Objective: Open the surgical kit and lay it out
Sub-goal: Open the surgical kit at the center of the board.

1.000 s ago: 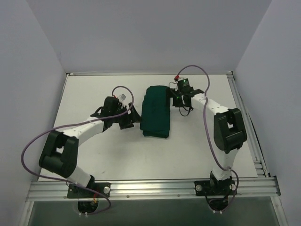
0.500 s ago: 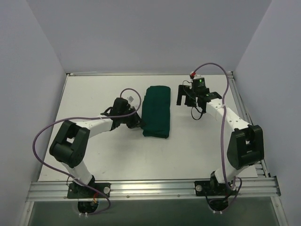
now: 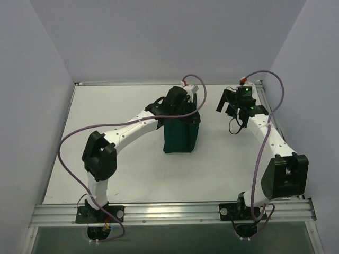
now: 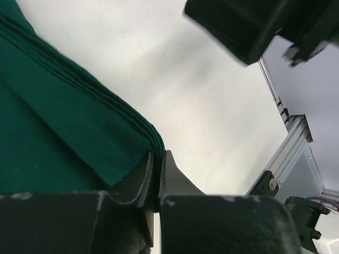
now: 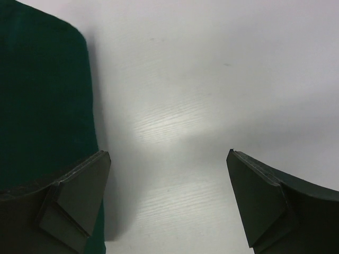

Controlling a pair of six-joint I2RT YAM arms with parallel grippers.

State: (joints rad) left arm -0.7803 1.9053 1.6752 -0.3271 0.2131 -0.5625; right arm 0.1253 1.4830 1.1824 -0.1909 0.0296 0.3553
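Note:
The surgical kit is a dark green cloth bundle [image 3: 180,137] in the middle of the white table. My left gripper [image 3: 189,112] hangs over the bundle's far right part, shut on the folded edge of the cloth. The left wrist view shows the cloth [image 4: 58,132] with its layered edge pinched between the closed fingers of that gripper [image 4: 157,161]. My right gripper [image 3: 226,103] stands open to the right of the bundle, apart from it. In the right wrist view the gripper [image 5: 169,182] has bare table between its fingers and the cloth [image 5: 42,95] at the left.
The white table [image 3: 106,111] is framed by aluminium rails at the back and right [image 3: 275,127] and by the front rail [image 3: 169,211] where both arm bases sit. Grey walls close in on three sides. The right gripper's body [image 4: 249,26] looms near the left wrist.
My left gripper has shut on the cloth's edge and swung from the bundle's left side up and over to its right, lifting the cloth. My right arm has drawn back to the right.

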